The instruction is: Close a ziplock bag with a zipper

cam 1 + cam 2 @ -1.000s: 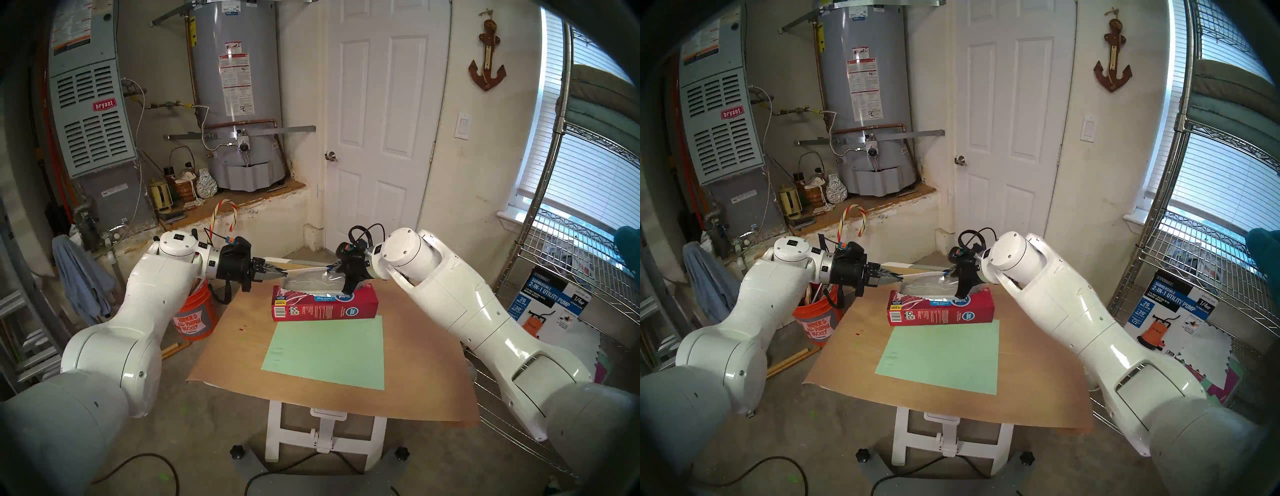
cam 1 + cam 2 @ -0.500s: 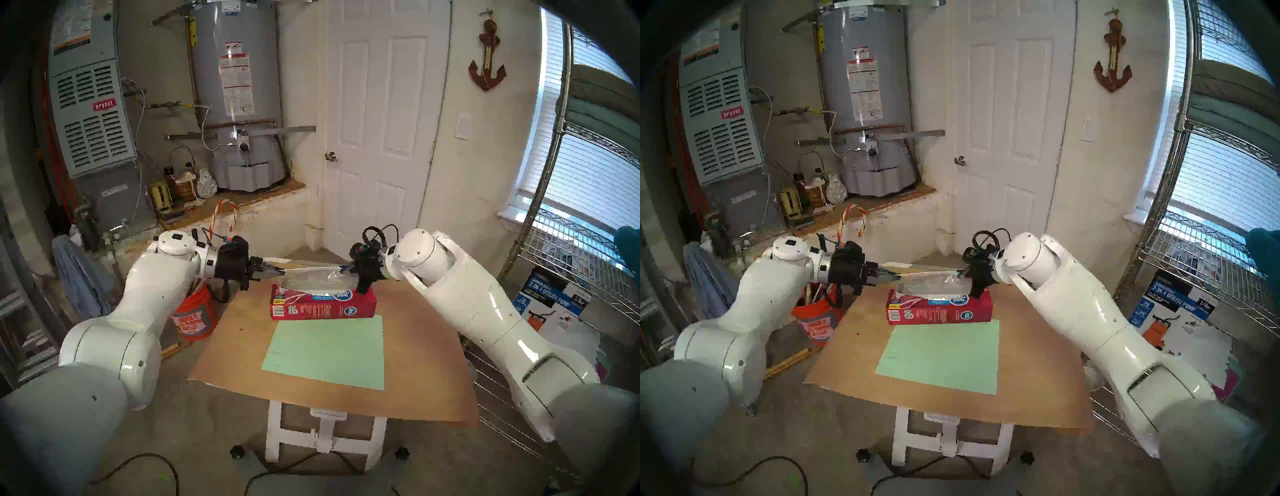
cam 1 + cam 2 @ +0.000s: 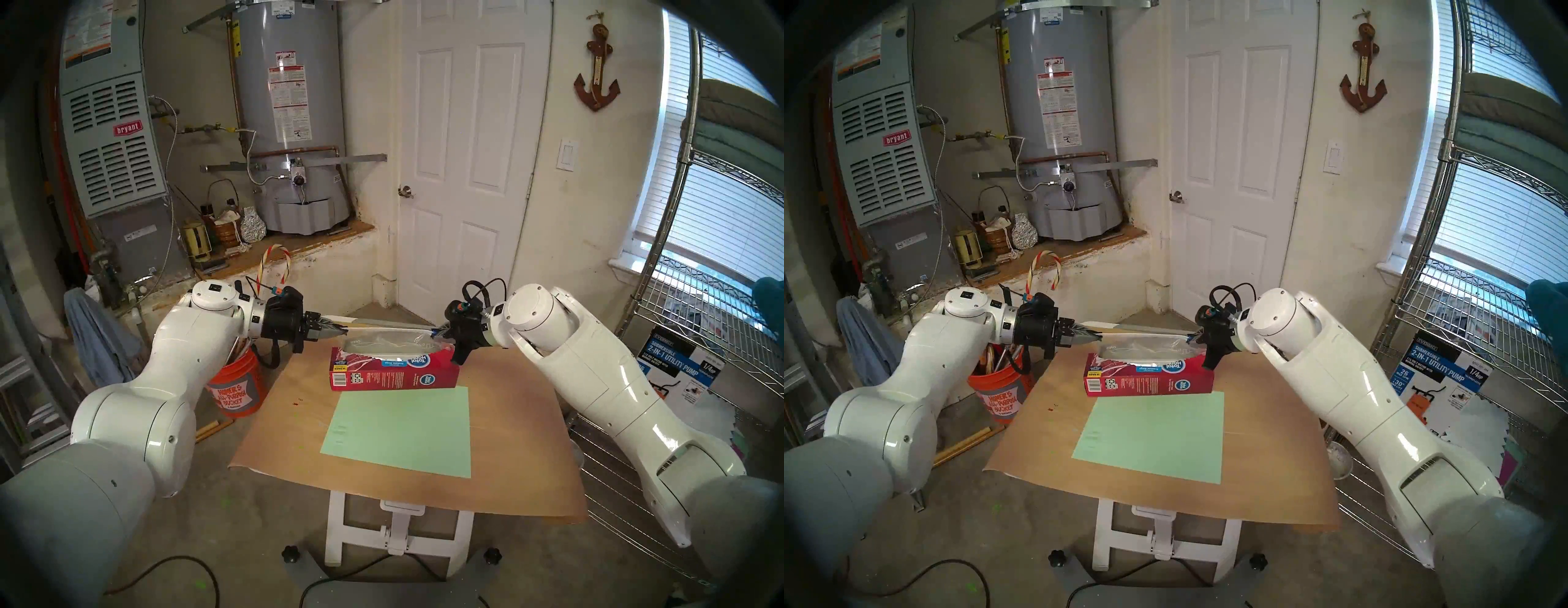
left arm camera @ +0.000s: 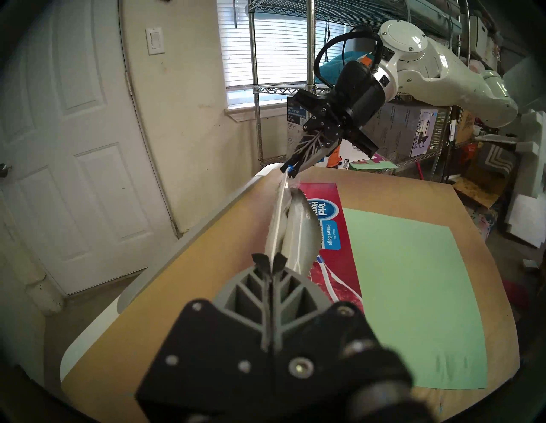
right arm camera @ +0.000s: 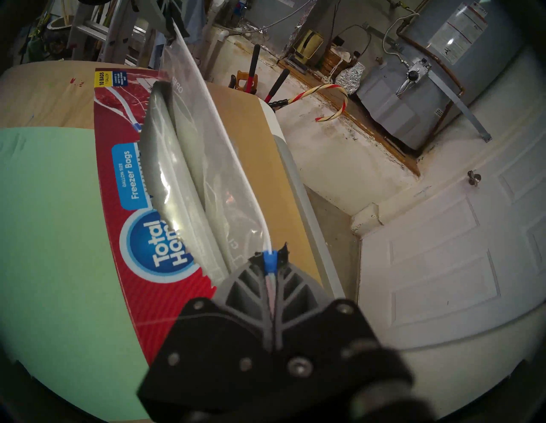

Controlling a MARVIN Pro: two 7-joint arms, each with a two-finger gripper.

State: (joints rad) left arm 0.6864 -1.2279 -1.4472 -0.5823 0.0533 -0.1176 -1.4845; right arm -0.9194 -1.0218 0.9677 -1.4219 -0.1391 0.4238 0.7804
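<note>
The clear ziplock bag hangs stretched between my two grippers, just above the red box. Its white top strip runs taut from one gripper to the other. My left gripper is shut on the strip's left end. My right gripper is shut on the small blue zipper at the strip's right end. The head view shows the left gripper and right gripper facing each other across the box. The bag's lower part sags onto the box top.
A pale green sheet lies on the brown table in front of the box. An orange bucket stands on the floor by the table's left edge. A wire shelf stands to the right.
My right gripper has moved to the right along the white strip with the blue zipper in it, to the bag's right end. The strip now looks taut. The left gripper kept its hold.
</note>
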